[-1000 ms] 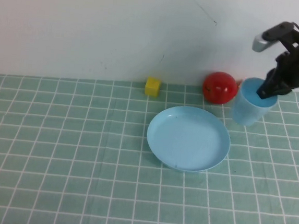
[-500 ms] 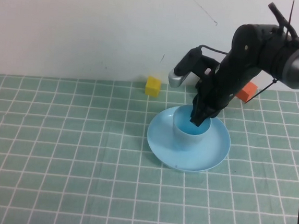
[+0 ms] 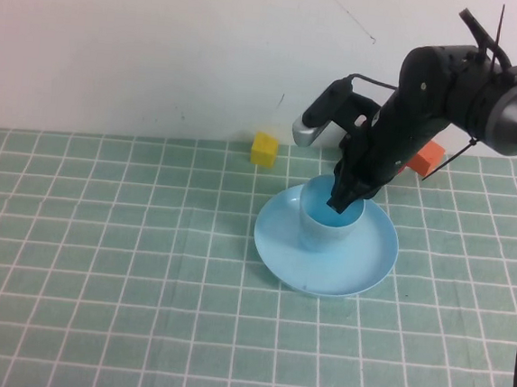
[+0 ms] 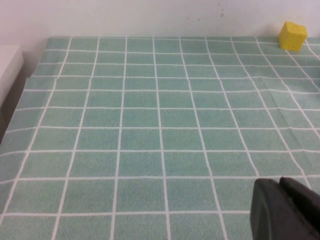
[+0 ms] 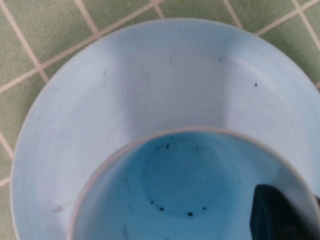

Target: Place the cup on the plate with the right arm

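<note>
Gripping the cup's (image 3: 329, 220) far-right rim, your right claw (image 3: 345, 195) holds it upright inside the plate (image 3: 283, 245); left claw (image 4: 285, 210) is parked, closed, over open worktop (image 3: 125, 272).

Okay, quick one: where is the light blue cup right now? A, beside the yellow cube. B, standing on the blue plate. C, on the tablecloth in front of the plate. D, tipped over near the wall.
B: the cup stands upright on the plate, with the right end effector at its rim; the left end effector is off to the side over bare cloth.
</note>
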Motion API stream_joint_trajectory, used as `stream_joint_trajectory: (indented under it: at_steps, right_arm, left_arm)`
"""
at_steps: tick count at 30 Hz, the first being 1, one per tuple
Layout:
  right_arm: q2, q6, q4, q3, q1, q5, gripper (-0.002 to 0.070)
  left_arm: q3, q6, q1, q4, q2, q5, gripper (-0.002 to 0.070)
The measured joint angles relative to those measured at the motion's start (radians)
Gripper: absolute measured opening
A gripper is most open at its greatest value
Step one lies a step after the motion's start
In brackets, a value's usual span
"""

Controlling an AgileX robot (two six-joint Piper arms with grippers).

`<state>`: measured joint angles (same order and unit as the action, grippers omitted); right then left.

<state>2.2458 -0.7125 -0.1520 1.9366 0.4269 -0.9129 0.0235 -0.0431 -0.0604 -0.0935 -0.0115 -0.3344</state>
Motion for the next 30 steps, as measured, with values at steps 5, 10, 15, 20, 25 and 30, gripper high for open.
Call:
stream_joint_trajectory:
  at_steps: [5, 10, 15, 20, 25, 30]
  right_arm:
    - [0.016, 0.065, 0.028, 0.000, 0.000, -0.002, 0.0040]
    - [0.018, 0.109, 0.037, 0.002, 0.000, -0.010, 0.0153]
    - [0.016, 0.128, 0.037, 0.027, 0.000, -0.031, 0.0305]
    - [-0.049, 0.130, 0.037, 0.049, 0.000, -0.060, 0.0345]
    - [-0.173, 0.130, 0.099, 0.094, 0.000, -0.157, 0.0337]
    - [-0.335, 0.184, 0.319, 0.149, 0.000, -0.265, 0.0218]
  left_arm:
    - [0.000, 0.000, 0.000, 0.000, 0.000, 0.000, -0.0003]
    - [0.000, 0.000, 0.000, 0.000, 0.000, 0.000, -0.0003]
    - [0.000, 0.000, 0.000, 0.000, 0.000, 0.000, -0.0003]
    - [0.000, 0.000, 0.000, 0.000, 0.000, 0.000, -0.0003]
    - [0.000, 0.000, 0.000, 0.000, 0.000, 0.000, -0.0003]
    - [0.000, 0.000, 0.000, 0.000, 0.000, 0.000, -0.0003]
